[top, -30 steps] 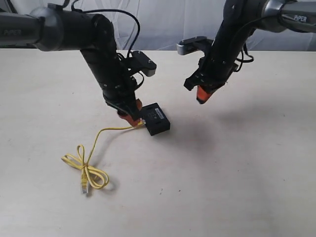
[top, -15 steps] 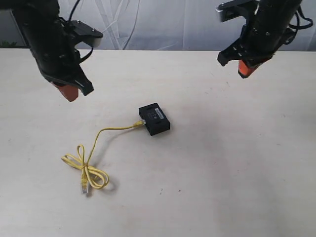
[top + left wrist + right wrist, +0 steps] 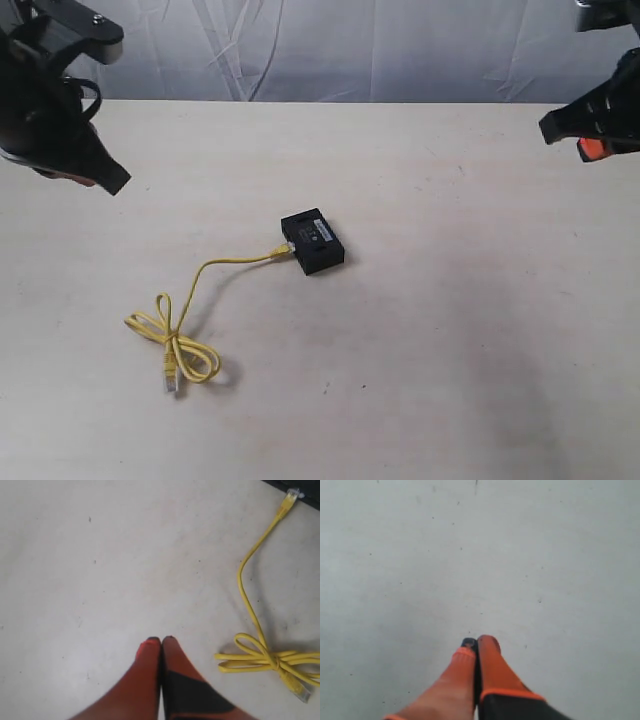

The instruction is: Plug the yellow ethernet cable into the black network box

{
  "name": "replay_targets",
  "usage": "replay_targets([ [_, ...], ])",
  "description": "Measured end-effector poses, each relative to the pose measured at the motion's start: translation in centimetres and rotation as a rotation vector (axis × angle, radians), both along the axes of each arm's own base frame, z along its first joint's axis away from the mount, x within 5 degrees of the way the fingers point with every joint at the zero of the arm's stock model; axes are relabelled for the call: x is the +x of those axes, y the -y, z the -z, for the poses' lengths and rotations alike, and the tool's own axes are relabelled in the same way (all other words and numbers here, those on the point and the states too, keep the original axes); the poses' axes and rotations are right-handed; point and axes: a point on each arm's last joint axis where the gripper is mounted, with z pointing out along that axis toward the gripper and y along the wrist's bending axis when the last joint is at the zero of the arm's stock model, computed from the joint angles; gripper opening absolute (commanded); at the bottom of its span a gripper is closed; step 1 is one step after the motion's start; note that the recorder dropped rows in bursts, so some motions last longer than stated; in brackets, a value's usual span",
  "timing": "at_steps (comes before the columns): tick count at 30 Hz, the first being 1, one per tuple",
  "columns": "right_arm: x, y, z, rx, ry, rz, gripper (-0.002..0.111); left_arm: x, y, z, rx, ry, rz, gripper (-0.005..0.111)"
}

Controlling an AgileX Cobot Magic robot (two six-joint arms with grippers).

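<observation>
The black network box [image 3: 313,241] lies flat near the table's middle. The yellow ethernet cable [image 3: 205,270] runs from the box's left side, where one clear plug [image 3: 285,248] meets it, to a loose loop [image 3: 180,345] nearer the front. The other plug lies free by the loop. My left gripper [image 3: 75,178] hangs high at the far left, well away from both. The left wrist view shows this gripper [image 3: 161,640] shut and empty, with the cable [image 3: 248,602] beside it. My right gripper [image 3: 592,150] is raised at the far right. In its wrist view it [image 3: 477,641] is shut over bare table.
The table [image 3: 450,330] is a plain cream surface, with a grey curtain behind its far edge. A dark corner of the box [image 3: 300,485] shows at the edge of the left wrist view, by the plug [image 3: 290,497].
Both arms have pulled up and outward from the box, left arm to the left, right arm to the right. The left gripper let go of the plug end and shut. Box and cable stayed put.
</observation>
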Motion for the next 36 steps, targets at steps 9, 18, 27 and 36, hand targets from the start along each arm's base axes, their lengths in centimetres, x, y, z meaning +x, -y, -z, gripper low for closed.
replay_targets([
  [9, -5.5, 0.7, -1.2, 0.038, 0.237, 0.038, -0.001, -4.5, -1.1, -0.8, -0.101, 0.187, -0.015, 0.0],
  [18, -11.4, 1.4, -3.8, 0.091, 0.569, 0.065, -0.001, -9.1, -2.5, -1.6, -0.203, 0.424, -0.025, 0.0],
  [27, -16.1, 1.9, -4.2, 0.124, 0.847, 0.071, -0.001, -13.2, -3.7, -2.0, -0.311, 0.647, -0.039, 0.0],
  [36, -18.7, 2.3, -1.0, 0.155, 0.995, 0.089, -0.001, -16.1, -4.6, -0.7, -0.416, 0.817, -0.07, 0.0],
])
